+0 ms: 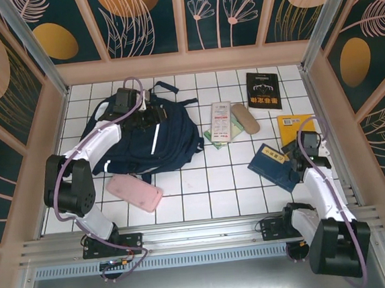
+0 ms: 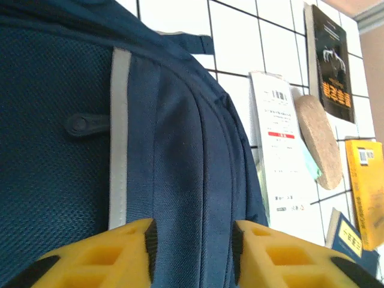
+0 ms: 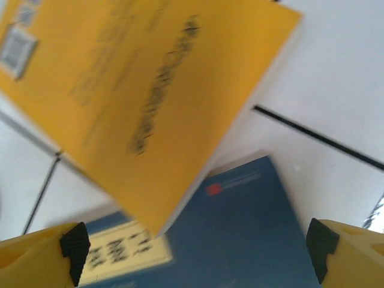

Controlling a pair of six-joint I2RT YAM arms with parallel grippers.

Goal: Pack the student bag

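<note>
so, student bag [image 1: 148,134] lies flat near the far left corner of the table [image 1: 196,191], looks zipped; no opening shows. left gripper [image 1: 132,103] sits at the bag's far end. in the left wrist view its fingers [image 2: 102,255] are part-way apart with a ridge of bag fabric between them; can't tell if they actually pinch it.

right gripper [image 1: 299,149] hangs by the right edge, fingers [image 3: 42,255] spread wide, holding nothing, over a blue book [image 1: 273,166] and a yellow book [image 1: 294,128]. in the right wrist view the yellow book's corner seems to overlap the blue one.

risks:
- left fingers may grab loose cloth and not the zip pull, so the fabric slips out or the whole bag drags toward the pink pouch [image 1: 135,192] at the near left.
- bag is soft and unanchored; a one-sided pull likely lifts it without opening it.
- right gripper closing here could catch both books, or clip only the yellow edge and tip it off.
- books lie flat on tile, so the fingers may skid and shove them toward the right edge.
- long carry across to the bag; the white booklet [image 1: 222,122] and black book [image 1: 263,90] sit near that path.
</note>
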